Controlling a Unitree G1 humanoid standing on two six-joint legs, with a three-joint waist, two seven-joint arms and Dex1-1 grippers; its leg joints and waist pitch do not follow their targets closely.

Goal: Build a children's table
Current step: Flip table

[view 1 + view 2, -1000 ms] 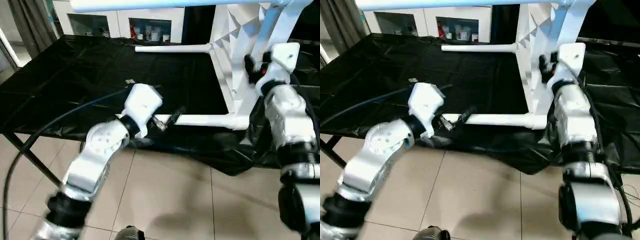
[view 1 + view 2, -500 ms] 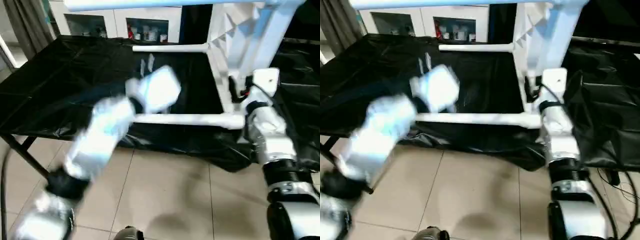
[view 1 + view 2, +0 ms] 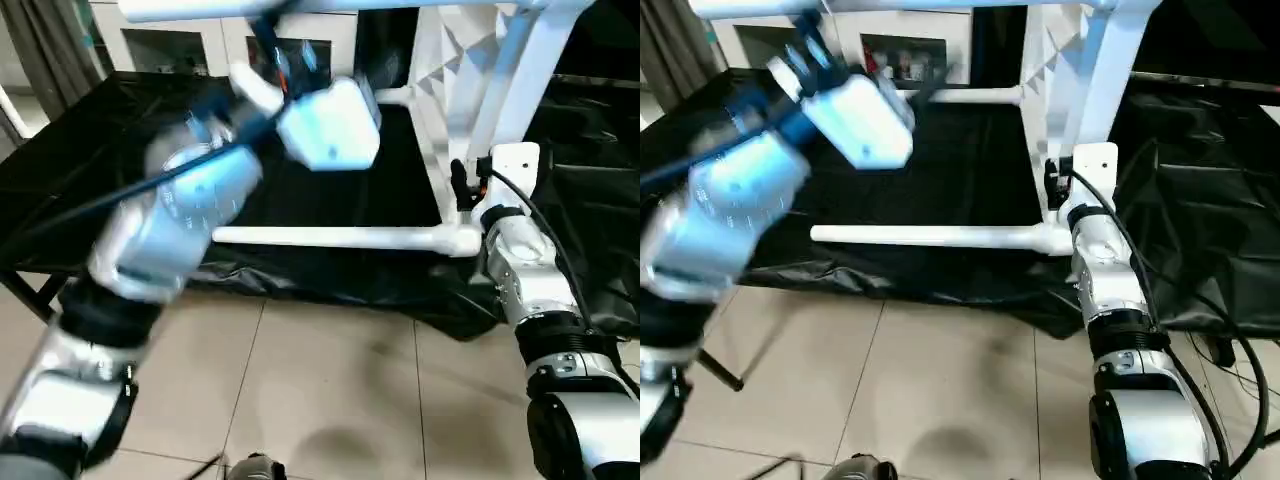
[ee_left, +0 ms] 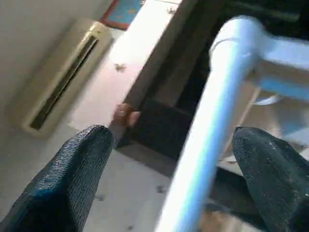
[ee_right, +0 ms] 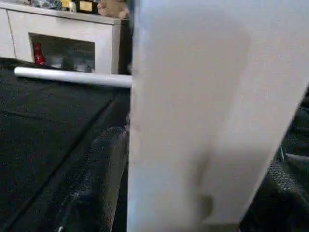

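The children's table stands on its edge on a black-draped bench, its ribbed white top (image 3: 462, 55) upright at the right. Its white legs point left: a lower leg (image 3: 330, 238), a far leg (image 3: 980, 96) and a high leg (image 3: 190, 10) along the picture's top. My left arm (image 3: 325, 125) is raised and blurred. In the left wrist view my left gripper (image 4: 169, 150) is open, with the high leg (image 4: 207, 125) running between its fingers. My right gripper (image 3: 462, 185) is at the top's near edge; its fingers (image 5: 104, 169) sit against both sides of the white panel (image 5: 193, 96).
Black cloth (image 3: 320, 180) covers the bench and hangs over its front edge. A white cabinet with glass doors (image 3: 170, 45) stands behind. A black cable (image 3: 70, 215) trails along my left arm. Tiled floor (image 3: 330, 380) lies in front.
My left arm has swung up from the free end of the lower leg to the high leg. The right gripper stays at the table top's edge; the camera has shifted.
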